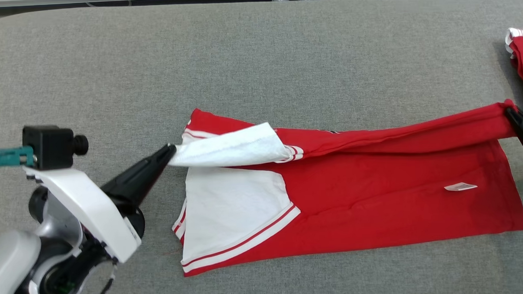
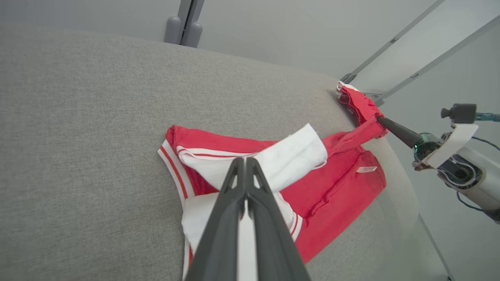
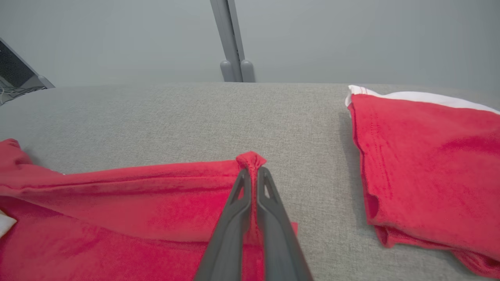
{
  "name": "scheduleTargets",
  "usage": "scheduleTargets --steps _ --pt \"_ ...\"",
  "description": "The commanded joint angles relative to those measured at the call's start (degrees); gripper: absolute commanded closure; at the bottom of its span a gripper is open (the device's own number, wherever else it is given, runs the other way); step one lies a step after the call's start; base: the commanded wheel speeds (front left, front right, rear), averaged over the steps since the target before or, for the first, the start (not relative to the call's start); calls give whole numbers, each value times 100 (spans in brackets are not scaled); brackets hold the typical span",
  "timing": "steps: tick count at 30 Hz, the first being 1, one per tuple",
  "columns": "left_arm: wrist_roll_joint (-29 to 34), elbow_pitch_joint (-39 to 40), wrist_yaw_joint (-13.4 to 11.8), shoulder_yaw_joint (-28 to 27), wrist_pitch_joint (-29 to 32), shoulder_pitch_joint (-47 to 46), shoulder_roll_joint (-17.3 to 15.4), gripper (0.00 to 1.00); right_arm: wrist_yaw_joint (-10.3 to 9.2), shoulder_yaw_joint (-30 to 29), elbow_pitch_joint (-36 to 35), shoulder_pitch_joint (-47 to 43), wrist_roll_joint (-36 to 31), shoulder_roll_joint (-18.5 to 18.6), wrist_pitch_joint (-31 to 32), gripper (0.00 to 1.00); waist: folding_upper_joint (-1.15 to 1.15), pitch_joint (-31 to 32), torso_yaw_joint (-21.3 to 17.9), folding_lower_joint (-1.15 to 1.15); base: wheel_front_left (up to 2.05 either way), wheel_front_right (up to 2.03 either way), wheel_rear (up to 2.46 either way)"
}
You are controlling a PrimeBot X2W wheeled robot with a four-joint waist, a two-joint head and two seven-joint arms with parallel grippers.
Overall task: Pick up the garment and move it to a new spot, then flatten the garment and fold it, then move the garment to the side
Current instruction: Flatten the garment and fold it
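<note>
Both grippers pinch tight: the left gripper [image 1: 170, 149] at nine o'clock holds a white sleeve [image 1: 235, 148], the right gripper [image 1: 510, 112] at three o'clock the same red-and-white jersey garment [image 1: 376, 195], lying mid grey fabric tabletop [image 1: 258, 55]. Flattening looks done; folding seems midway; moving aside remains.

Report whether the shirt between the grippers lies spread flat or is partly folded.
Partly folded: the shirt lies flat below, while the left gripper and right gripper hold its far edge raised over it.
</note>
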State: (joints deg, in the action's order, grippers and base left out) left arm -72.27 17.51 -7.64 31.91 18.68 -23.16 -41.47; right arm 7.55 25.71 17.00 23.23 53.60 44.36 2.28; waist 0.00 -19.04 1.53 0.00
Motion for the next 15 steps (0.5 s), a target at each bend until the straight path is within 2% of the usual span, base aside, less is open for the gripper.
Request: scheduleTargets --steps 1,7,13,14,15 --pt "-41 18 -15 -26 -47 77 -3 100 -15 -56 -47 -80 -44 12 -58 100 0 6 6 0 0 0 0" --pt "-86 152 -66 55 -317 566 118 100 -15 -495 -449 -724 -435 -80 -366 100 0 14 19 0 0 0 0" --pt "-113 170 -93 69 -521 856 175 100 -15 -929 -757 -1251 -707 -347 -475 100 0 10 -17 0 0 0 0" --pt "-110 161 -92 74 -536 890 180 100 -15 -990 -784 -1327 -716 -403 -454 93 0 15 -22 0 0 0 0" --pt "-105 149 -89 84 -566 929 185 100 -15 -1043 -808 -1412 -726 -455 -399 78 0 24 -29 0 0 0 0"
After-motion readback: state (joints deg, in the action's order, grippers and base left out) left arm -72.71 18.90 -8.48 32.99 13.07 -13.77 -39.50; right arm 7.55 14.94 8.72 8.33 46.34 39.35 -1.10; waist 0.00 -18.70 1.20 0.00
